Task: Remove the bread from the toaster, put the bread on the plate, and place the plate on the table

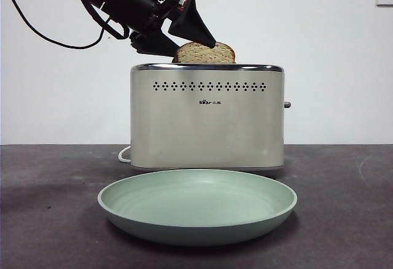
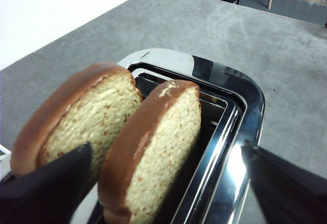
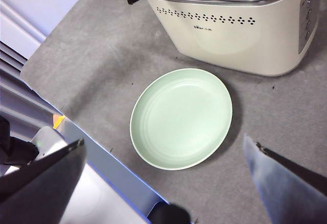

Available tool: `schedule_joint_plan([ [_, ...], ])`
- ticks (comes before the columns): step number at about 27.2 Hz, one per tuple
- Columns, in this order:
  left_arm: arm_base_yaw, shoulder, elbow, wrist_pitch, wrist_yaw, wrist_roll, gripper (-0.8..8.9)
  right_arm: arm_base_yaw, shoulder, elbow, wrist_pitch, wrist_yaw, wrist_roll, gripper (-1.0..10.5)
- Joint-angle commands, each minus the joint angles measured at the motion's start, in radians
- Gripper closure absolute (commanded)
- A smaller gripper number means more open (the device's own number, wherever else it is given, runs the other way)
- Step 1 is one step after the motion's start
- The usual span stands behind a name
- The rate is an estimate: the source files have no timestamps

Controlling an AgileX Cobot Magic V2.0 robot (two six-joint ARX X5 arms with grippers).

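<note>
The toaster [image 1: 207, 116] stands on the table [image 1: 49, 207], its chrome rim on top and a white cord trailing from its lower side; the plate [image 1: 198, 204] lies flat on the table just in front of it, with nothing on it. In the front view only one slice, the bread [image 1: 204, 53], shows above the rim; the left wrist view shows two slices standing in the slots, side by side, both with brown crusts and speckled tan faces. The left pincer [image 1: 191, 40] comes down from the upper side at a slant to the toaster's top; its jaws are spread wide, holding nothing. In the left wrist view one jaw sits over the inner face of the further slice [image 2: 76, 119], seemingly touching it, while the other jaw stands well clear over the chrome rim; the nearer slice [image 2: 158, 150] stands between the two jaws, untouched on its open side. The right pincer [image 3: 163, 178] hangs above the table with its jaws wide apart and nothing in them; the plate lies below and between them, the toaster beyond it.
</note>
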Motion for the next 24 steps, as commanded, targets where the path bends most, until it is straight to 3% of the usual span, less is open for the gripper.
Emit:
schedule_joint_plan([
  [1,-0.007,0.011,-0.002,0.006,0.002,0.011,7.32,0.002,0.007,0.002,0.005,0.003,0.006,2.9],
  [4,-0.007,0.011,-0.002,-0.009,0.002,0.011,8.26,0.002,0.014,0.002,0.005,0.003,0.006,2.9],
  [14,0.0,0.008,0.042,-0.007,-0.002,-0.002,8.22,0.002,0.018,0.002,-0.017,0.002,0.007,2.9],
  [18,0.0,-0.01,0.16,-0.074,-0.002,-0.002,8.22,0.002,0.018,0.002,-0.017,0.002,0.006,2.9],
  [24,0.0,-0.038,0.41,-0.3,-0.003,-0.002,8.21,0.002,0.018,0.002,-0.016,0.003,0.006,2.9],
])
